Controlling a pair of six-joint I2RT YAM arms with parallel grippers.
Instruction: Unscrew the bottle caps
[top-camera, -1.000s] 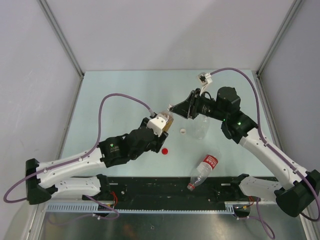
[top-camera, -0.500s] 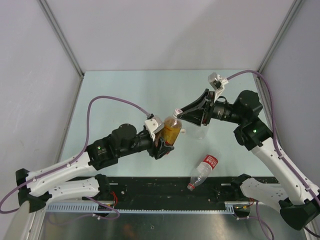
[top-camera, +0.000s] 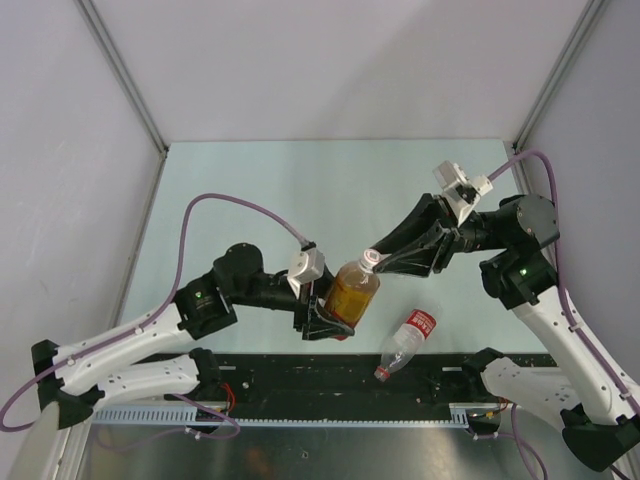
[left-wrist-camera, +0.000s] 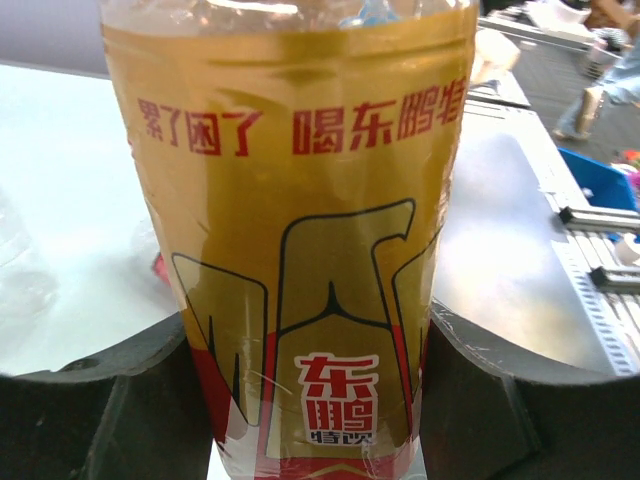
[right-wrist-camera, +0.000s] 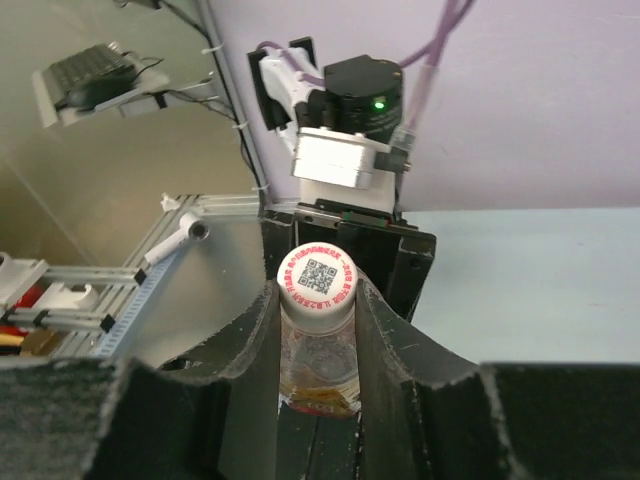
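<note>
Left gripper (top-camera: 326, 320) clamps its black padded fingers (left-wrist-camera: 110, 410) around the lower body of the smooth amber bottle (top-camera: 350, 292), held tilted above the table (top-camera: 250, 190) near its front edge. Right gripper (right-wrist-camera: 318, 305), its arm reaching leftward, pinches the round white cap (right-wrist-camera: 318, 281). Bare pale tabletop spreads behind both arms. A labelled clear bottle (top-camera: 410, 338) lies flat nearby at the front edge.
</note>
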